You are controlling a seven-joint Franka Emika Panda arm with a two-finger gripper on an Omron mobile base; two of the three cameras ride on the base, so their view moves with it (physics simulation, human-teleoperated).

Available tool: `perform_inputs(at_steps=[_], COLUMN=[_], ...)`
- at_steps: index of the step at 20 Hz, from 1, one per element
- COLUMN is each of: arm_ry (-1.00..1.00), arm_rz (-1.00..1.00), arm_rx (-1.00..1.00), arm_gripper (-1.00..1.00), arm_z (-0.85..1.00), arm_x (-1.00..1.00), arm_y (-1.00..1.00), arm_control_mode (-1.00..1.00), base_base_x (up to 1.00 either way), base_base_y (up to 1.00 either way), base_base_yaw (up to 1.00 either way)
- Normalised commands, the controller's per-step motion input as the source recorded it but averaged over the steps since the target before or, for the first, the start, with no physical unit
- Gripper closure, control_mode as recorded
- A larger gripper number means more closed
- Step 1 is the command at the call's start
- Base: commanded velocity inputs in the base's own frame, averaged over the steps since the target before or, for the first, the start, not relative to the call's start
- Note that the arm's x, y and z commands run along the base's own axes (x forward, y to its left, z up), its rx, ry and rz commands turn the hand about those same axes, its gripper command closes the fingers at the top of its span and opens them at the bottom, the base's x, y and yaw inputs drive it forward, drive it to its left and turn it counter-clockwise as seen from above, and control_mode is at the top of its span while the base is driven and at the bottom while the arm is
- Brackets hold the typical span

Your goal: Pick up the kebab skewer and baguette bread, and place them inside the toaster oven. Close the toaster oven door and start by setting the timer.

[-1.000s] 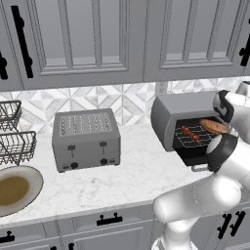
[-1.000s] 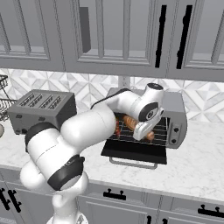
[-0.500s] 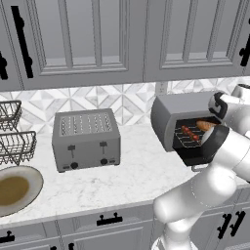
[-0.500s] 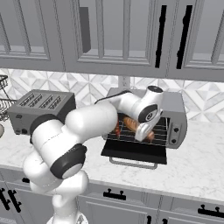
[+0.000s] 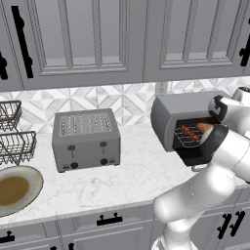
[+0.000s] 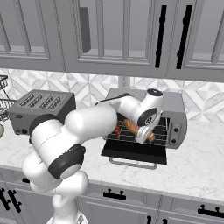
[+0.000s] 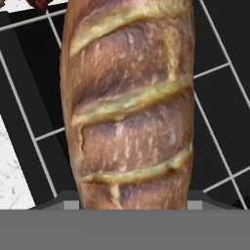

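Baguette bread lies lengthwise on the wire rack inside the toaster oven, golden-brown with pale slashes across its top; the hand camera looks straight down on it from very close.

At the far left of the counter a tan plate sits at the front edge, with two wire baskets stacked behind it against the wall. Next comes a grey slotted pop-up toaster, standing well apart from the oven, with an open stretch of white marble between them and in front of them. Grey upper cabinets hang low over the whole run, close above the oven's rounded top.

The toaster oven stands at the right, against the tiled backsplash. Its toaster oven door is dropped flat toward the counter's front edge, the silver bar handle outermost. On the rack the kebab skewer lies to the left of the bread, near it; whether they touch I cannot tell. The arm's white forearm crosses the oven mouth and hides part of the rack in both base views.

The gripper hangs just over the loaf at the oven opening. Its fingers show on either side of the bread at the bottom of the hand view, but whether they grip the loaf or stand loose of it cannot be told.
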Motion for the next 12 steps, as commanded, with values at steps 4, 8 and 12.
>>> perform_inputs(at_steps=[4,8,12], arm_ry=[0.0,0.0,0.0], arm_rz=[0.03,0.03,0.04], arm_rx=[0.0,0.0,0.0], arm_gripper=[1.0,1.0,1.0], arm_z=[-0.2,-0.29,-0.16], arm_x=[0.29,0.31,0.35], arm_y=[0.0,0.0,0.0], arm_control_mode=[-1.0,-1.0,-1.0], base_base_x=[0.0,0.0,0.0], base_base_y=[0.0,0.0,0.0], base_base_yaw=[0.0,0.0,0.0])
